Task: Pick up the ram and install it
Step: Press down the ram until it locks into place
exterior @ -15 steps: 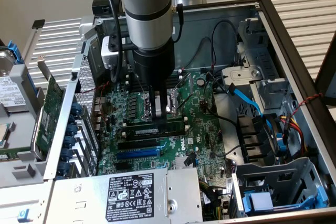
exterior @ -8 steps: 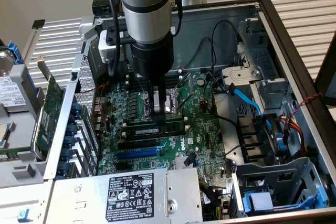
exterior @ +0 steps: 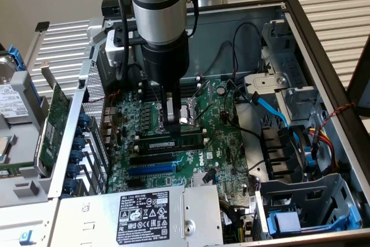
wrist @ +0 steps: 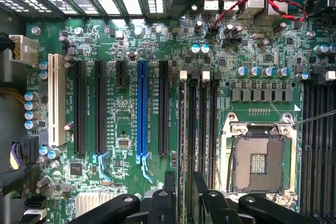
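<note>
Down at the middle of the motherboard [exterior: 231, 143], the gripper [exterior: 173, 124] stands straight over the ram [exterior: 170, 142], with the stick right at its 6 o'clock in the exterior view; whether it is clamped on the stick or has eased off, I cannot tell.

By my read the pick-up is done; the ram is not lying loose anywhere, it stands on edge along the memory slots [exterior: 199, 138], in the one nearest the expansion slots; the blue expansion slot [exterior: 151, 168] lies at its 7 o'clock and the CPU socket [exterior: 193, 111] at its 1 o'clock. So the install looks well along; what I can't call is whether the stick is pushed fully home, because the end clips are too small to read; I'd judge that final seating is the part left open.

From the wrist view the ram [wrist: 182, 129] shows edge-on, a thin line running up from the gripper [wrist: 184, 195] beside the other black memory slots [wrist: 202, 129], parallel to them and not visibly tilted.

As for looks: long, narrow and thin; a green board with dark chips along its face and a pale label strip near the middle, about as long as the slot it stands in.
</note>
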`<action>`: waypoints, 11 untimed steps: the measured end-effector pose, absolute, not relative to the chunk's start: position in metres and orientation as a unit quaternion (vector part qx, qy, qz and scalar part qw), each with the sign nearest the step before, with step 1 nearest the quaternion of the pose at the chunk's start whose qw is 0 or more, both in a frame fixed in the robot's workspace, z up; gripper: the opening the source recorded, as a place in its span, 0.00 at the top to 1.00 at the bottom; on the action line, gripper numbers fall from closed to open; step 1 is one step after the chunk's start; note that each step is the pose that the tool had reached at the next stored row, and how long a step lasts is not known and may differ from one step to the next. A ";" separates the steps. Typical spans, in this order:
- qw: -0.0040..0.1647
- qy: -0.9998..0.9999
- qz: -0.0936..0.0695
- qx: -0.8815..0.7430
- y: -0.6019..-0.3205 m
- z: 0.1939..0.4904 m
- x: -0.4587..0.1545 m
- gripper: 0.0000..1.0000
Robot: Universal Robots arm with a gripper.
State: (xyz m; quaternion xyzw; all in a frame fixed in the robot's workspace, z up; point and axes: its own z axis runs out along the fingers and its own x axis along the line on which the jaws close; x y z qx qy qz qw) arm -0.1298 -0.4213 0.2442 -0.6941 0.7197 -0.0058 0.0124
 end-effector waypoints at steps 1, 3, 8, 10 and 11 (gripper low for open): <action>0.012 0.720 -0.006 -0.694 -0.421 0.244 -0.130 0.73; 0.012 0.720 -0.006 -0.694 -0.421 0.244 -0.130 0.73; 0.010 0.720 -0.004 -0.694 -0.421 0.244 -0.130 0.73; 0.009 0.720 -0.002 -0.694 -0.421 0.244 -0.131 0.73; 0.008 0.720 -0.002 -0.694 -0.421 0.244 -0.131 0.73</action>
